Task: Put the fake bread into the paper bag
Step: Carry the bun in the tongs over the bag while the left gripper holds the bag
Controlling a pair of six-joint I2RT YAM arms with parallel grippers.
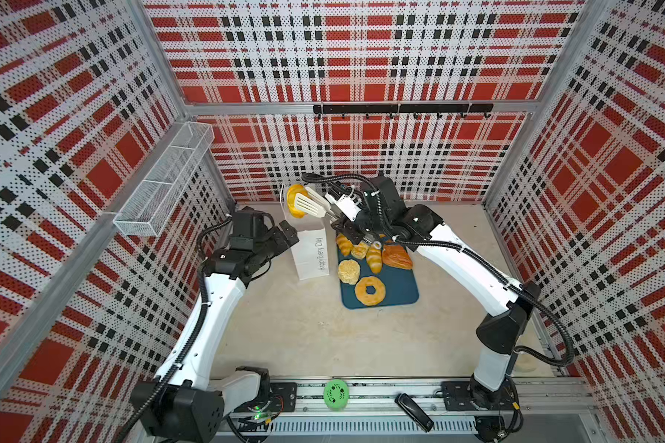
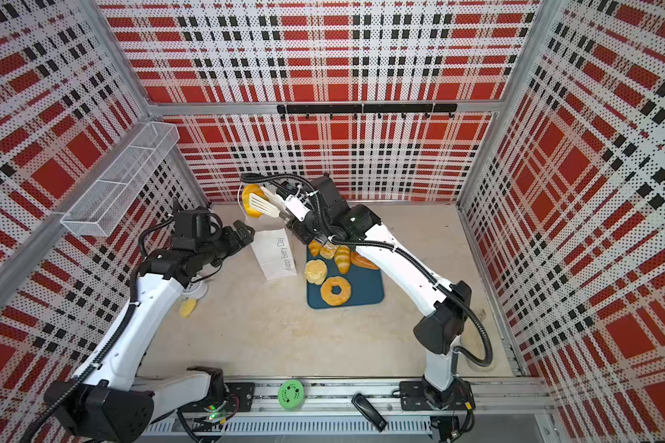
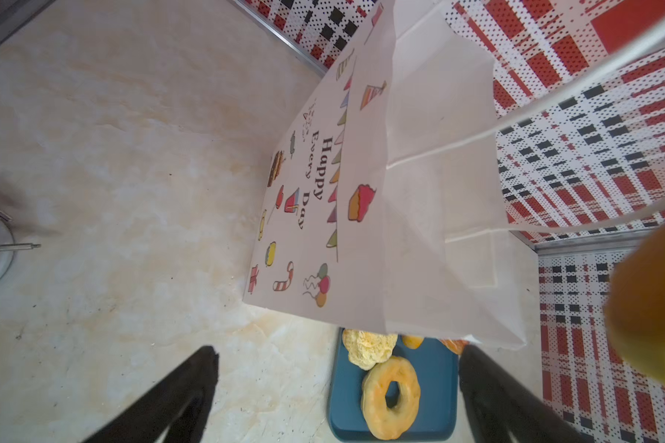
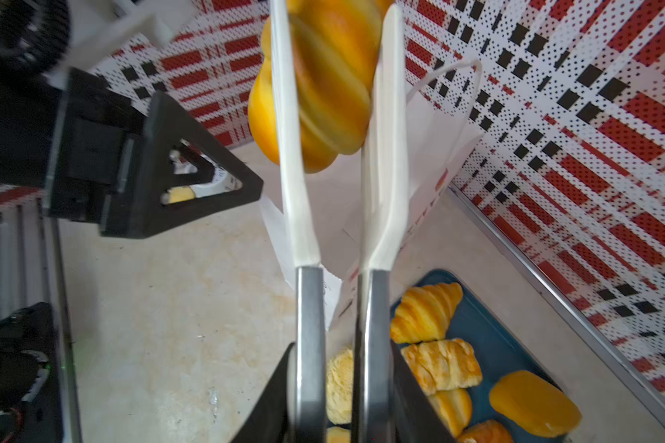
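Observation:
My right gripper [image 4: 338, 383] is shut on the metal handles of white tongs [image 4: 296, 191]. The tongs pinch a striped golden loaf [image 4: 323, 96], one piece of the fake bread, and in both top views it [image 1: 295, 199] hangs over the far end of the white paper bag [image 1: 310, 253]. The bag [image 3: 419, 191] stands upright with its handles up. My left gripper [image 3: 338, 356] is open and empty, close beside the bag's left side [image 2: 275, 253]. A ring doughnut [image 1: 369, 290], a crumbly bun [image 1: 348, 271], a croissant [image 4: 425, 312] and other pastries lie on the teal tray [image 1: 396, 287].
The tray lies directly right of the bag. A small yellow piece [image 2: 187, 307] and a white round object [image 2: 197, 290] sit on the table under my left arm. A wire basket [image 1: 166, 180] hangs on the left wall; a hook rail [image 1: 400, 108] spans the back wall.

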